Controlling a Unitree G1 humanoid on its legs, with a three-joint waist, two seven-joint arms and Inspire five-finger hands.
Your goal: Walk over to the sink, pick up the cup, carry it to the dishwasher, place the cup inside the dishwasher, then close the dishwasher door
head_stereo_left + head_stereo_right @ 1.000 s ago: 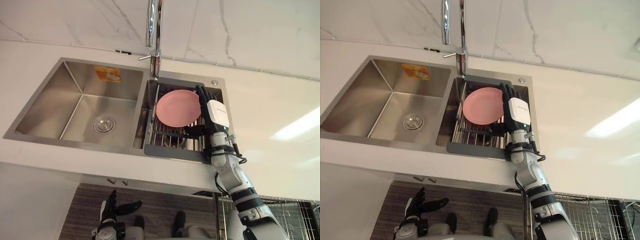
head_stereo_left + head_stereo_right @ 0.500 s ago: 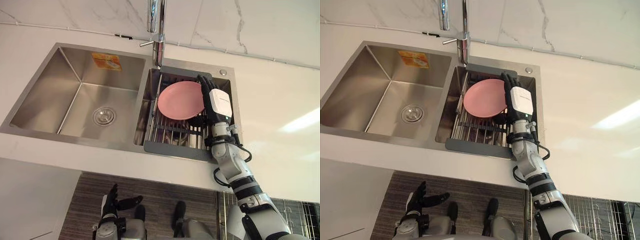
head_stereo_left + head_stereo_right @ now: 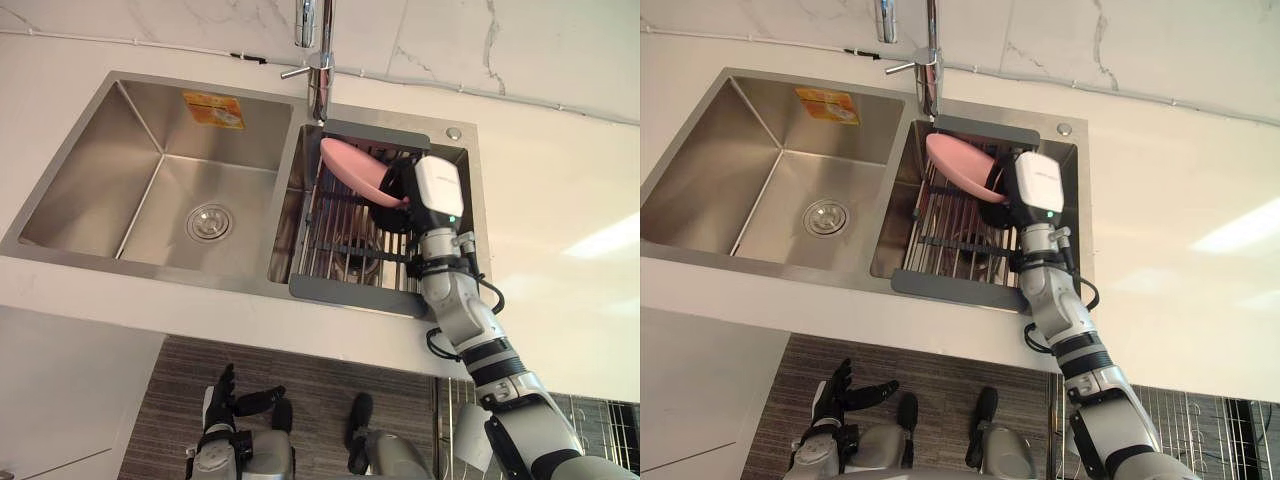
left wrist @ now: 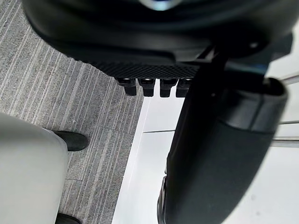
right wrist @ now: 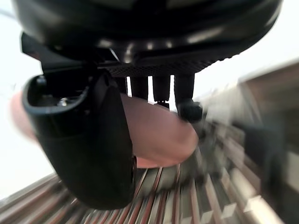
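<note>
Inside the right basin: a wire rack [image 3: 345, 245] lies across the right half of a steel double sink [image 3: 160, 150], with a pink plate [image 3: 352, 172] tipped up at its far end.
Plate: round and pink, one edge raised, leaning toward the far wall of the basin, just below the tap [image 3: 315, 60].
Right hand [image 3: 437, 195]: reaches over the rack to the plate's right edge. From the wrist, the fingers [image 5: 161, 88] lie over the plate and the thumb [image 5: 88, 144] sits on its other side, pinching the rim.
Left hand [image 3: 222, 400]: hangs low in front of the cabinet, above the grey striped floor [image 4: 70, 102], fingers spread and holding nothing.
Left basin: holds a round drain [image 3: 209, 220] in its bottom and an orange sticker [image 3: 212, 110] on its far wall.
Counter [image 3: 540, 200]: white, running all around the sink.
</note>
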